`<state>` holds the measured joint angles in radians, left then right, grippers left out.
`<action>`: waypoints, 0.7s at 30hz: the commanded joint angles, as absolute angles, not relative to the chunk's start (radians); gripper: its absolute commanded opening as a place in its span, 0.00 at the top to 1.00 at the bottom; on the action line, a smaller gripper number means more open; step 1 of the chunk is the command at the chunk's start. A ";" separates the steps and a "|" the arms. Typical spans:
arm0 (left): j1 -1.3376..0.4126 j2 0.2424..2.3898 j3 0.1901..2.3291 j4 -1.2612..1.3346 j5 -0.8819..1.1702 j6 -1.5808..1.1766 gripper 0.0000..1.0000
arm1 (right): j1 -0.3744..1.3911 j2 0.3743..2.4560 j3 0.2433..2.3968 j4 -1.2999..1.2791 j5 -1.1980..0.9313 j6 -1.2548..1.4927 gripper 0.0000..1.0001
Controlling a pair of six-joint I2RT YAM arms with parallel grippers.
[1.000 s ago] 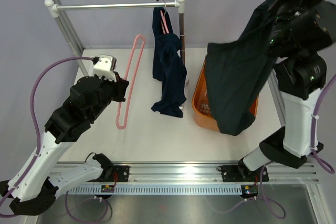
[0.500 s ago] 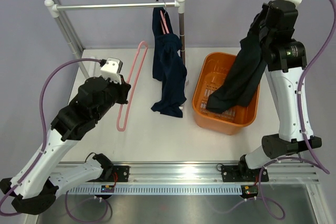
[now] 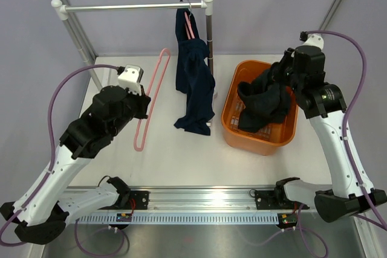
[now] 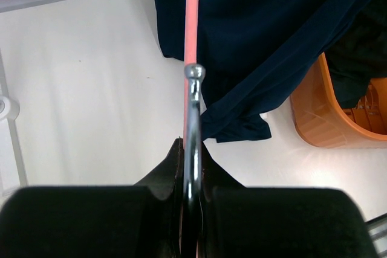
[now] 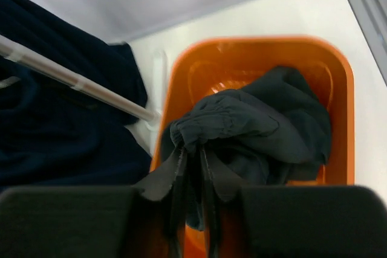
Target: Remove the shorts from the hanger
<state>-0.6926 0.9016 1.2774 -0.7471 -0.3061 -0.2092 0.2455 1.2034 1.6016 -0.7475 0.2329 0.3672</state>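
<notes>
One pair of dark navy shorts (image 3: 195, 89) hangs from a pink hanger (image 3: 190, 25) on the rail. A second pair of shorts (image 3: 263, 104) lies bunched in the orange basket (image 3: 254, 143). My right gripper (image 3: 279, 77) hovers over the basket's right side. In the right wrist view its jaws (image 5: 191, 149) stand a thin slit apart, pinching a fold of those shorts (image 5: 254, 119). My left gripper (image 3: 144, 98) is shut on the metal hook (image 4: 193, 107) of an empty pink hanger (image 3: 151, 89), held out over the table to the left of the hanging shorts (image 4: 272, 40).
The clothes rail (image 3: 133, 8) spans the back of the table on metal posts; its right post (image 5: 72, 80) stands just left of the basket (image 5: 260, 43). A sloping frame bar (image 3: 78, 40) runs along the far left.
My right arm has come down from high above, lowering the shorts from a hanging drape into a heap in the basket. The left arm with the empty hanger has shifted only slightly.
</notes>
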 commanded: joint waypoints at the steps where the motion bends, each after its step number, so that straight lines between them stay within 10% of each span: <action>1: -0.689 0.925 1.364 -0.756 -0.321 -0.189 1.00 | 0.253 1.187 1.510 -0.742 0.294 0.399 0.77; 7: -0.687 0.986 1.462 -0.842 -0.233 -0.144 1.00 | 0.253 1.105 1.411 -0.709 0.218 0.411 0.19; 21: -0.388 1.212 1.692 -0.916 0.170 -0.124 1.00 | 0.320 1.046 1.358 -0.669 0.057 0.425 0.11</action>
<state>-0.4667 1.1938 1.6127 -0.9516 -0.0013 -0.1387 0.2821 1.0367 1.3785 -0.7120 0.1146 0.4141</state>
